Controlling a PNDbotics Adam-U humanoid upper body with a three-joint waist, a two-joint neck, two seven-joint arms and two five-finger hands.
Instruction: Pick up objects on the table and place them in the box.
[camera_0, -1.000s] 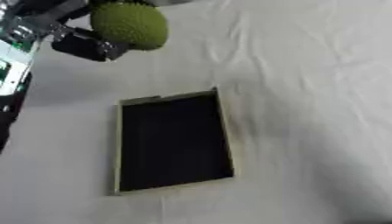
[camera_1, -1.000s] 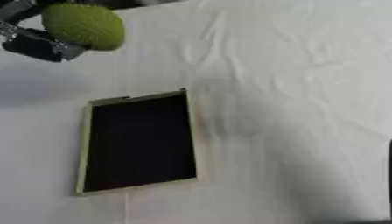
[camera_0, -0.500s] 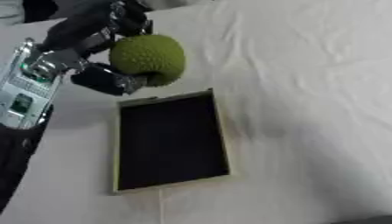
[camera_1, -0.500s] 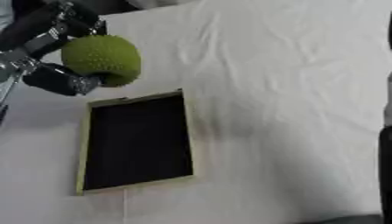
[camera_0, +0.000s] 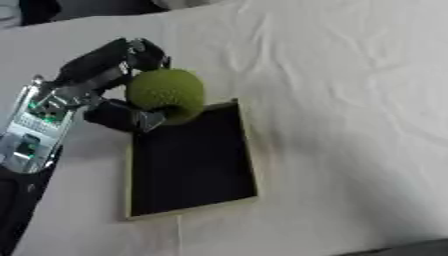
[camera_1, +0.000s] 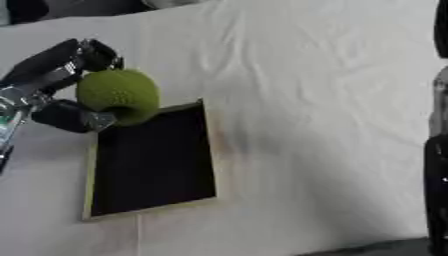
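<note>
One green ball (camera_0: 166, 94) sits curled in my left hand (camera_0: 109, 82), held over the far left corner of the dark box (camera_0: 191, 165). Right eye view: right arm (camera_1: 437, 150) at edge, its hand partly seen.

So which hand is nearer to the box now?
The left hand. It holds the green ball over the far left corner of the box. Only a dark arm and part of its hand show at the right edge of the right eye view, well away from the box.
</note>
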